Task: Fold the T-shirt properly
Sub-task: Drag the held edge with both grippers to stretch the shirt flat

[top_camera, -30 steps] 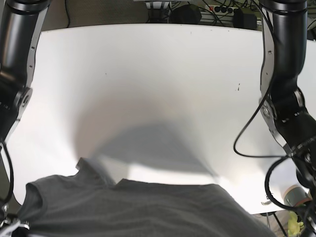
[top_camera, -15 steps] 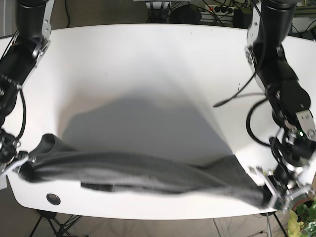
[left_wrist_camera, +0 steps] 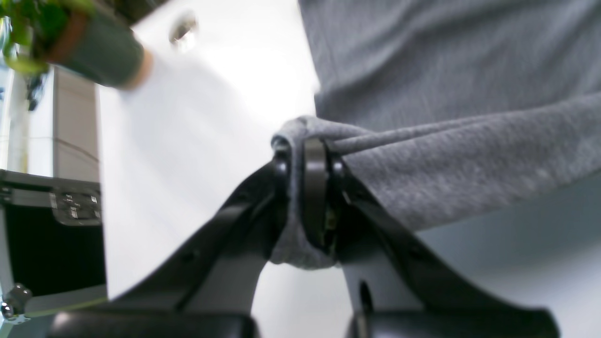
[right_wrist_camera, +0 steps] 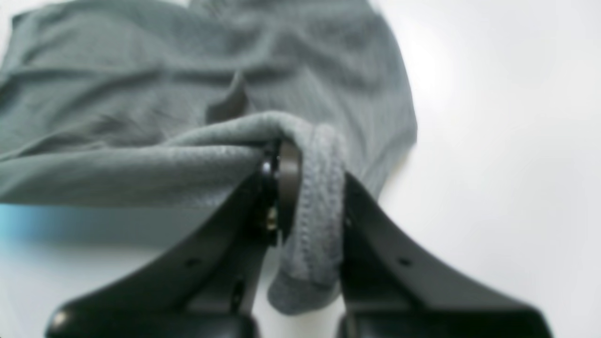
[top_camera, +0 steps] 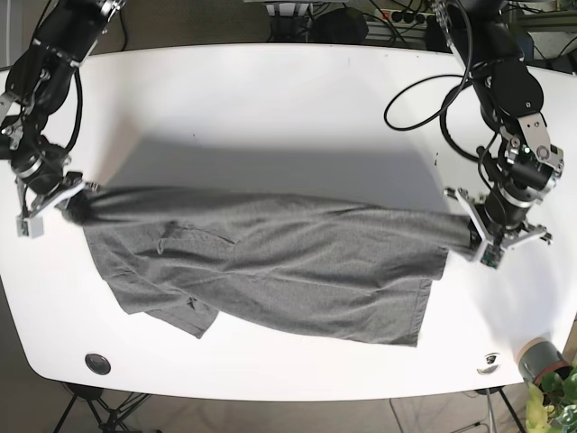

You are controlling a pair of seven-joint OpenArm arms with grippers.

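A grey T-shirt (top_camera: 270,262) is stretched across the white table (top_camera: 270,117) between my two grippers, its lower part draped on the table. My left gripper (top_camera: 478,236) at the right of the base view is shut on a bunched edge of the shirt (left_wrist_camera: 422,173); the wrist view shows the cloth pinched between its fingers (left_wrist_camera: 314,188). My right gripper (top_camera: 63,200) at the left of the base view is shut on the opposite edge (right_wrist_camera: 141,173), cloth folded over its fingers (right_wrist_camera: 286,188).
A potted plant (top_camera: 545,365) stands off the table's front right corner. A round black grommet (top_camera: 96,363) sits at the front left of the table. Cables and power strips (top_camera: 397,18) lie behind the far edge.
Both grippers have carried the shirt away from the table's front edge towards the middle. The shirt is now spread wider and lies further onto the table.
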